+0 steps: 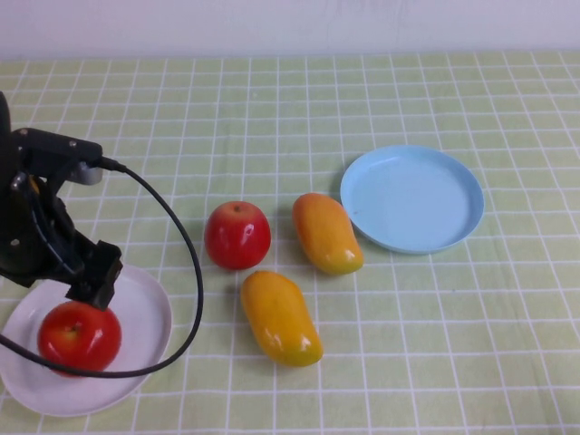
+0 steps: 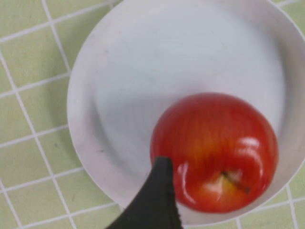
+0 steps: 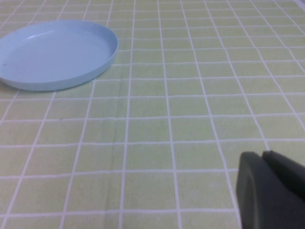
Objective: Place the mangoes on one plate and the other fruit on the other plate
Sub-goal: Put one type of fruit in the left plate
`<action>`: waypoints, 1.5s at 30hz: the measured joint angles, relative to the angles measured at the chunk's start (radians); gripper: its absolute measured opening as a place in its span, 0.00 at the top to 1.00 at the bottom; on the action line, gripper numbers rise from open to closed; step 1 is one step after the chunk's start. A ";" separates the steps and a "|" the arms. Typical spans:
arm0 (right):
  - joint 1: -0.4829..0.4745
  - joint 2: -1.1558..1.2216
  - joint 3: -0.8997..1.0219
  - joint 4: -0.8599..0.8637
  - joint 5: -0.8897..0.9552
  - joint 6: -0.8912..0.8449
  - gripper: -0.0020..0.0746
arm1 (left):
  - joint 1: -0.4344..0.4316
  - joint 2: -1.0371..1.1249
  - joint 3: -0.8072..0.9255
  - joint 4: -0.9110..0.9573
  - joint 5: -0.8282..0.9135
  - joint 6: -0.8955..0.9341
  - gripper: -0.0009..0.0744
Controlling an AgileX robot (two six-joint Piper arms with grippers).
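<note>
2 apples, 2 mangoes, 2 plates on the green checked tablecloth (image 1: pixel 381 91). Apple no. 1 (image 1: pixel 79 336) sits on the white plate (image 1: pixel 145 326) at the near left corner, about in the plate's middle. Apple no. 2 (image 1: pixel 237 235) is on the cloth, mid-table, w/ nothing touching it. Mango no. 1 (image 1: pixel 326 233) lies just right of that apple, near the blue plate (image 1: pixel 412 198) but apart from it. Mango no. 2 (image 1: pixel 279 317) lies nearer the robot, below the gap btwn apple no. 2 & mango no. 1. Blue plate holds 0 fruit.

Left gripper (image 1: pixel 91 283) hangs right over apple no. 1, jaws spread wide, not gripping; one finger (image 2: pixel 155 200) shows beside the apple in the left wrist view. Right gripper (image 3: pixel 274 191) is out of the high view, low over bare cloth, fingers closed on nothing
</note>
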 joint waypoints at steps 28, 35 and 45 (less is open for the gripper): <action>0.000 0.000 0.000 0.001 0.000 0.000 0.99 | -0.070 0.068 0.000 -0.366 -0.357 0.280 0.10; 0.000 0.000 0.000 0.001 0.000 0.000 0.99 | -0.139 0.139 -0.011 -0.380 -0.499 0.341 0.10; 0.000 0.000 0.000 0.001 0.000 0.000 0.99 | -0.148 0.287 -0.217 -0.384 -0.401 0.298 0.10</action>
